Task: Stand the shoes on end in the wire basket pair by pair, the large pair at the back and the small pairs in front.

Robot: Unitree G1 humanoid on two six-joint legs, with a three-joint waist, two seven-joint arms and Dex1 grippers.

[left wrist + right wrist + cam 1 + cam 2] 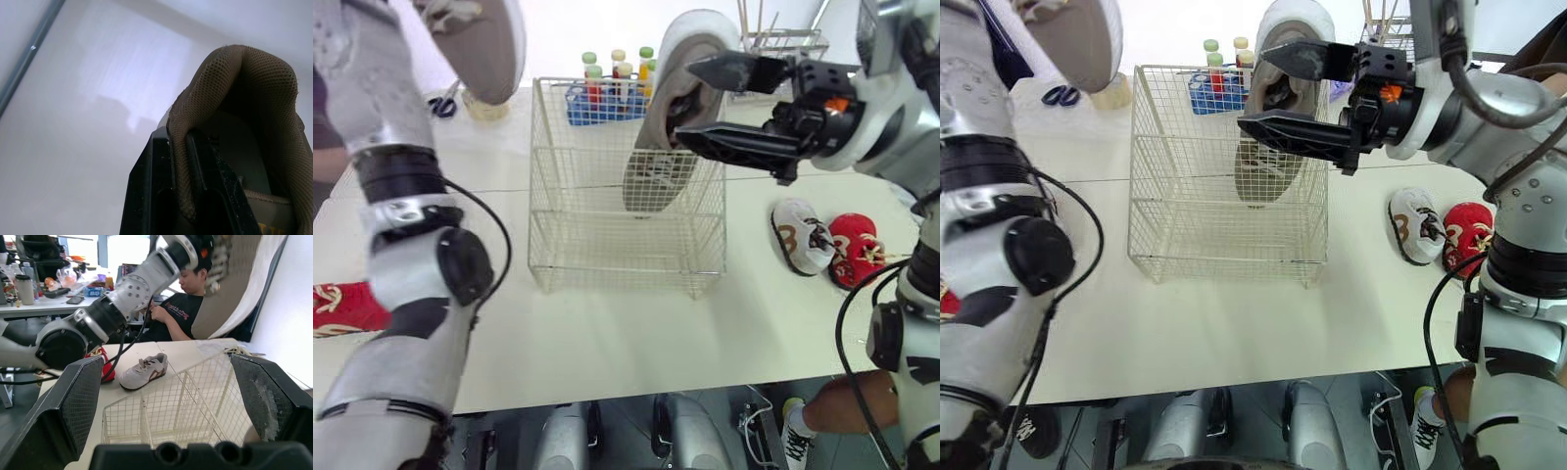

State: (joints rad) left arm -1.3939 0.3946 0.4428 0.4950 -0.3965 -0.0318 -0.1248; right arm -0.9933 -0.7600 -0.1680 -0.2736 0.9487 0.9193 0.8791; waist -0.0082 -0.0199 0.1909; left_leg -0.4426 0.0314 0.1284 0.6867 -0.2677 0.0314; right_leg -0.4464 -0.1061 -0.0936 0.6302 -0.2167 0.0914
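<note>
The left gripper (178,147) is clamping the mesh collar of a large tan shoe (484,39), a grip the left wrist view is showing close up, and is holding it high over the desk's (607,333) far left corner. The right gripper (685,101) is hanging spread wide, close to a second large shoe (700,34) standing on end in the wire basket's (558,196) back right corner. The right wrist view is showing a small white shoe (144,372) lying near the desk's left edge.

cream wire basket (607,235), taupe mesh shoe (234,98), red small shoe (857,250)
</note>
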